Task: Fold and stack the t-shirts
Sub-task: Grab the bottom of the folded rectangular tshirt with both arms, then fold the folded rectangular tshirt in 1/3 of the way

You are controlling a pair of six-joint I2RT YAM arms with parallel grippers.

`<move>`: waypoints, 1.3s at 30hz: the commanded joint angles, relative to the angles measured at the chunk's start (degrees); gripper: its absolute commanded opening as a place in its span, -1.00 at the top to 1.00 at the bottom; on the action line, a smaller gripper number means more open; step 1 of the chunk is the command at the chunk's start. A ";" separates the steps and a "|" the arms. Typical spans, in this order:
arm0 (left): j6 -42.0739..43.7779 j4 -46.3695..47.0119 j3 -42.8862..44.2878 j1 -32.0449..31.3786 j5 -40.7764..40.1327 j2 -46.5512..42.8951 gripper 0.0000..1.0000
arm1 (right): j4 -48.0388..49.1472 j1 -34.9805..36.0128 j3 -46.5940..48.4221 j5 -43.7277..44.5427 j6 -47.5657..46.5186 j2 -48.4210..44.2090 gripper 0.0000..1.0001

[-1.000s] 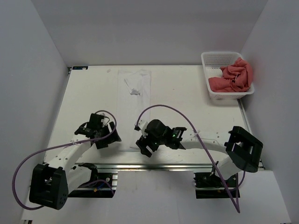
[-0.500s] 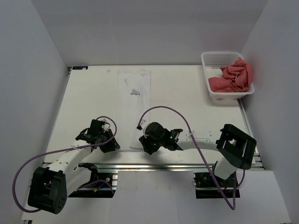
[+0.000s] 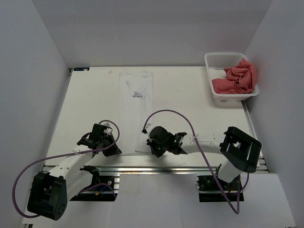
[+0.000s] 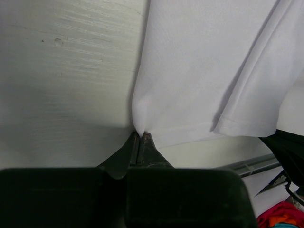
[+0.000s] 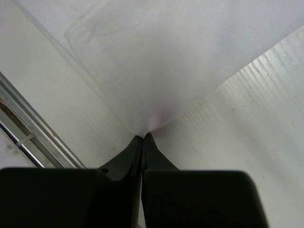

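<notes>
Clenched in the left gripper (image 4: 140, 135), the near left corner of the white t-shirt (image 3: 136, 105) lying as a folded strip up the middle of the table (image 3: 190, 104), its near right corner clenched in the right gripper (image 5: 143, 137), with coral-pink t-shirts (image 3: 237, 80) heaped in the white lattice basket (image 3: 221, 55) far right.

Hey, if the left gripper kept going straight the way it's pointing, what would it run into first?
The white t-shirt: the left gripper is shut on a corner of it, so it would press straight into that cloth, probably with the table just beneath.
</notes>
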 commanded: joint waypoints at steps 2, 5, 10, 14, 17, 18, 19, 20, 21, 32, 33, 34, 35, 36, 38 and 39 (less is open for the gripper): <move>1.00 -2.30 -0.20 -0.32 2.43 -3.29 1.00 | 1.07 0.00 -2.49 0.42 1.39 -5.75 1.00; 1.00 -0.10 1.21 -0.32 3.58 -4.35 1.00 | 1.42 -0.17 -2.06 2.52 1.39 -6.90 1.00; 1.00 4.28 4.46 -0.32 5.77 -4.18 1.00 | 1.42 -0.70 1.62 8.14 1.92 -6.56 1.00; 0.47 4.91 8.06 -0.32 3.42 -1.37 1.00 | -0.42 -2.19 5.58 12.54 2.62 -4.80 1.00; -0.14 5.52 10.96 -0.32 1.04 1.26 1.00 | -0.86 -4.03 8.31 15.54 2.72 -3.92 1.00; -0.15 6.14 11.58 -0.32 1.03 1.97 1.00 | -0.86 -5.08 8.93 16.06 2.45 -3.31 1.00; -0.15 6.66 12.37 -0.32 0.51 2.76 1.00 | -1.12 -6.22 11.11 16.59 2.10 -2.78 1.00; -0.15 7.28 14.38 0.21 -1.15 4.59 1.00 | -1.21 -6.58 11.91 16.68 1.75 -1.65 1.00; -0.15 7.28 15.62 0.73 -2.12 5.66 1.00 | -1.30 -7.98 12.70 16.94 1.14 -1.11 1.00; 2.40 5.79 37.41 0.74 -12.67 24.89 1.00 | -2.97 -15.98 29.92 15.47 -5.98 8.37 1.00; 2.40 5.79 38.65 0.74 -12.68 26.22 1.00 | -2.97 -16.17 30.72 15.37 -6.16 9.08 1.00; 2.40 5.79 41.27 0.74 -12.68 27.54 1.00 | -3.06 -17.30 31.43 14.84 -7.03 9.35 1.00; 2.93 5.79 42.51 1.26 -13.46 28.68 1.00 | -3.32 -17.57 33.78 13.88 -6.96 11.18 1.00; 2.93 5.79 44.70 1.27 -13.47 30.96 1.00 | -3.67 -17.75 34.33 13.61 -7.13 11.72 1.00; 2.93 5.09 46.73 1.27 -14.00 33.17 1.00 | -4.20 -18.98 36.35 13.17 -7.22 13.74 1.00; 2.93 5.09 48.66 1.27 -14.61 34.13 1.00 | -4.55 -19.41 37.49 12.73 -7.39 14.18 1.00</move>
